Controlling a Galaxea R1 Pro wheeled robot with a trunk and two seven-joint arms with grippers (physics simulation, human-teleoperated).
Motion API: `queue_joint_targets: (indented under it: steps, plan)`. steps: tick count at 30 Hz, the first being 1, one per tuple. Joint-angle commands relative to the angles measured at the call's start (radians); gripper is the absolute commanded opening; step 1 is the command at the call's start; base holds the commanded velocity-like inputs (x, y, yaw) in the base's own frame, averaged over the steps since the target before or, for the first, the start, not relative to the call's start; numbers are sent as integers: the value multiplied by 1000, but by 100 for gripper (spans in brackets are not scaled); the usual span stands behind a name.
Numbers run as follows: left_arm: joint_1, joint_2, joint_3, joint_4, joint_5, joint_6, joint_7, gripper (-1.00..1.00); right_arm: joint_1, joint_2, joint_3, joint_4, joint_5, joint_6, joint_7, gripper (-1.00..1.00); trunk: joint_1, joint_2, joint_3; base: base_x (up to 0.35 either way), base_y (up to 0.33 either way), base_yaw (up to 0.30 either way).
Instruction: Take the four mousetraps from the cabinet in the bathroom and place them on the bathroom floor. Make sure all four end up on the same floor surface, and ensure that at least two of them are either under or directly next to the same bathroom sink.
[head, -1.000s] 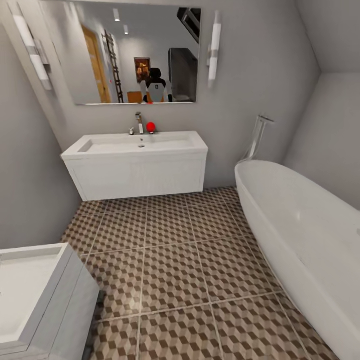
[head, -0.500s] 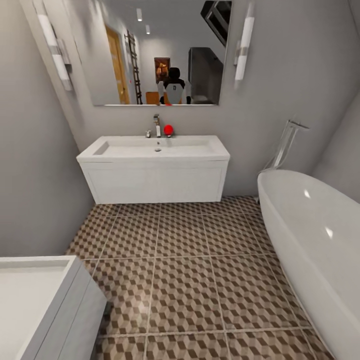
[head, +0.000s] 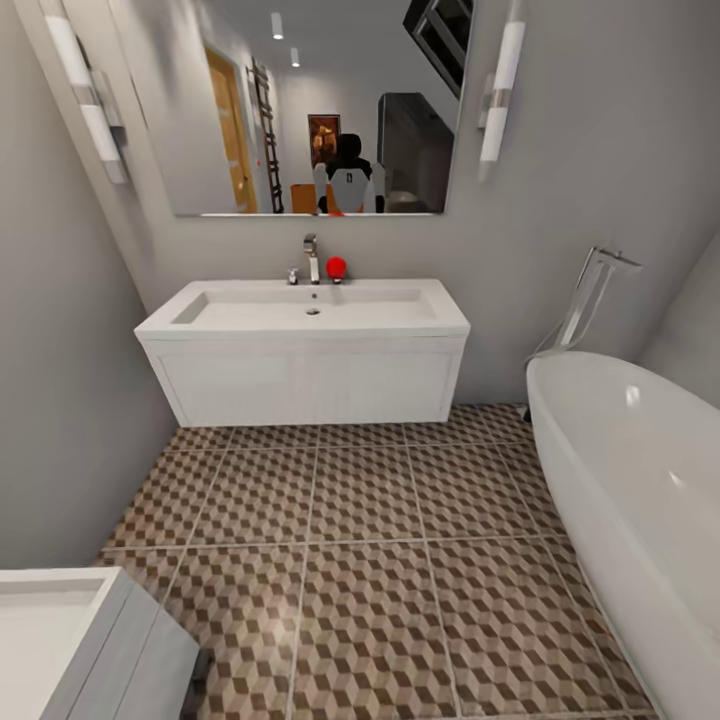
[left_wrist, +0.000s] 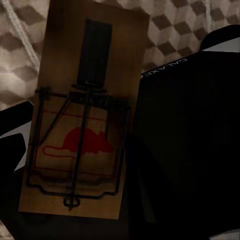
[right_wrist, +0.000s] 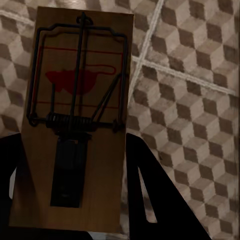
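With each claw pinching a mousetrap, left (left_wrist: 82, 115) and right (right_wrist: 75, 120), above the tiled floor (head: 360, 560), the robot faces the sink (head: 305, 310) at 12 o'clock, so the carrying step seems nearly over; next it must lower both beside that sink.

Matt wooden mousetraps (left_wrist: 85, 115) with dark wire; glossy white bathtub (head: 640, 480).
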Motion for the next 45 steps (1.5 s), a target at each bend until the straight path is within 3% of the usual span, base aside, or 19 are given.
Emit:
queue_joint_targets:
  steps: [1,29,45]
  plan:
    - [-1,-1,-4,3,11,3,-6,-100,-1,0,0,3,-1,-5,5,-100,1,0,-1,333,0,0]
    - [-1,1,-4,3,11,2,-6,-100,-1,-2,0,2,0,-6,5,-100,1,0,-1,333,0,3]
    - [-1,2,-4,4,11,2,-6,-100,-1,-1,0,1,-2,-6,5,-100,1,0,-1,333,0,244]
